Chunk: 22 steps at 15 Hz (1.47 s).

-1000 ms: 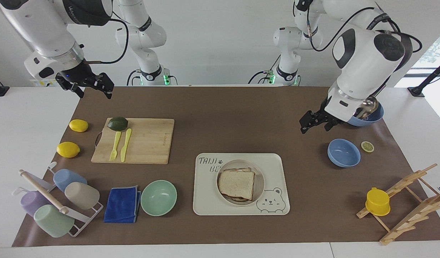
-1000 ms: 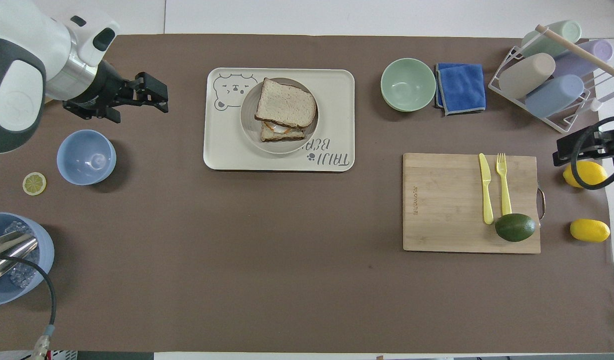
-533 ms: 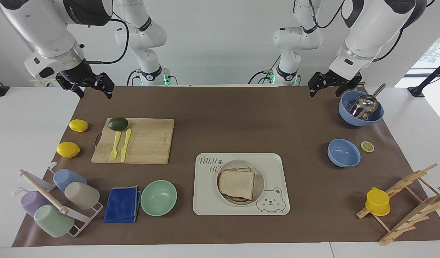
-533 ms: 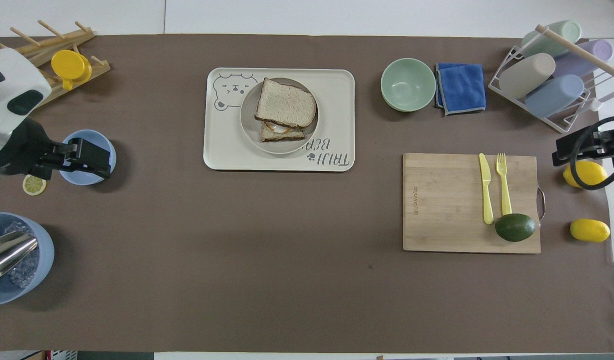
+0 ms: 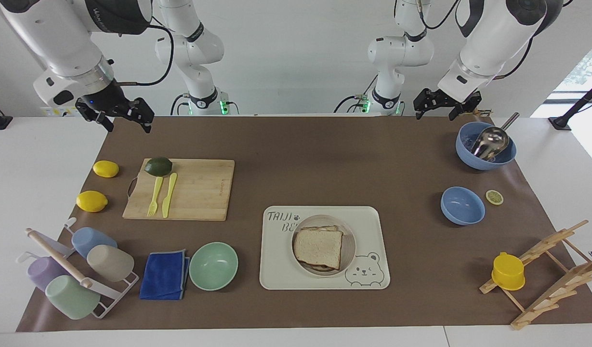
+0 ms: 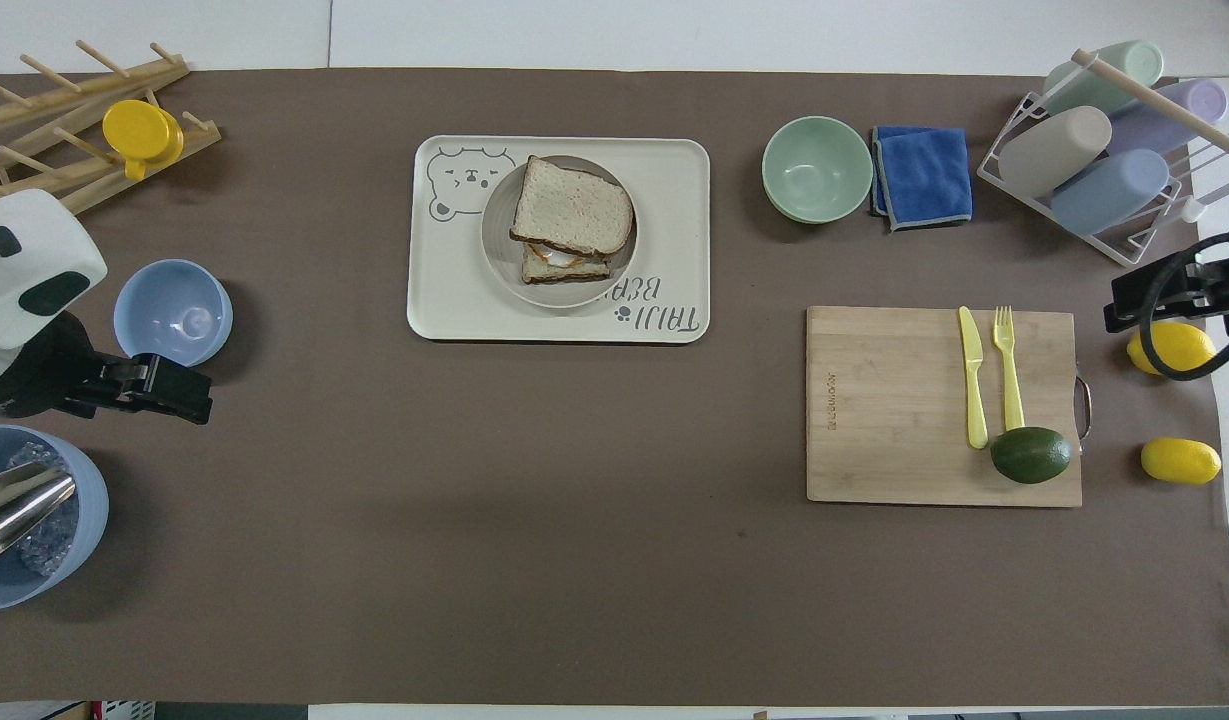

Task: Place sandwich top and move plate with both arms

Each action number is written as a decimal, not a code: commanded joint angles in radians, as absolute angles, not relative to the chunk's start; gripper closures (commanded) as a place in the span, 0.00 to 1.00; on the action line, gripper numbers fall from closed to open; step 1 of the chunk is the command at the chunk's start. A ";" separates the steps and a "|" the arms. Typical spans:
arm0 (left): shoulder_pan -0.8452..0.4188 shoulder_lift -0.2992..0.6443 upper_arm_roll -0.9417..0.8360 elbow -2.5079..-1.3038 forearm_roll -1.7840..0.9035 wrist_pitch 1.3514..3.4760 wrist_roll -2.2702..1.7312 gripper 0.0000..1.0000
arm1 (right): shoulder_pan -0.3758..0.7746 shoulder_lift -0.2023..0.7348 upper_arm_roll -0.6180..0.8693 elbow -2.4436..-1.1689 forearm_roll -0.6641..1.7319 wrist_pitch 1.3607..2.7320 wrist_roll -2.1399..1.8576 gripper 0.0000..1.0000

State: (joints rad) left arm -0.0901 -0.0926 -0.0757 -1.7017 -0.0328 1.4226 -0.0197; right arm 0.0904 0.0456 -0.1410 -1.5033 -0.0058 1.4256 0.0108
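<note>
Overhead view: square crusted sandwich top (image 6: 572, 207) caps round rimmed plate (image 6: 504, 268); both end effectors open and empty.

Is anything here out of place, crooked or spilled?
One small thing: the sandwich top sits askew on the slice below, so filling shows at the edge nearer the robots. The plate rests inside the bear tray. Nothing is spilled. Both the left gripper and the right gripper hang above the table, holding nothing.

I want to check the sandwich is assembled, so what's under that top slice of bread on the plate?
Under the sandwich top a lower slice shows at its edge, with white and orange filling between. Most of the filling is covered. All of it sits on the plate.
</note>
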 commanded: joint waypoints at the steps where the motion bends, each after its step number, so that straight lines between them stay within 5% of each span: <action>1: -0.038 -0.043 -0.124 -1.609 -0.003 1.430 0.020 0.00 | 0.092 0.043 -0.146 -1.499 0.011 1.431 -0.015 0.00; 22: -0.031 -0.054 -0.095 -1.605 -0.046 1.459 -0.106 0.00 | 0.091 0.043 -0.146 -1.499 0.009 1.430 -0.014 0.00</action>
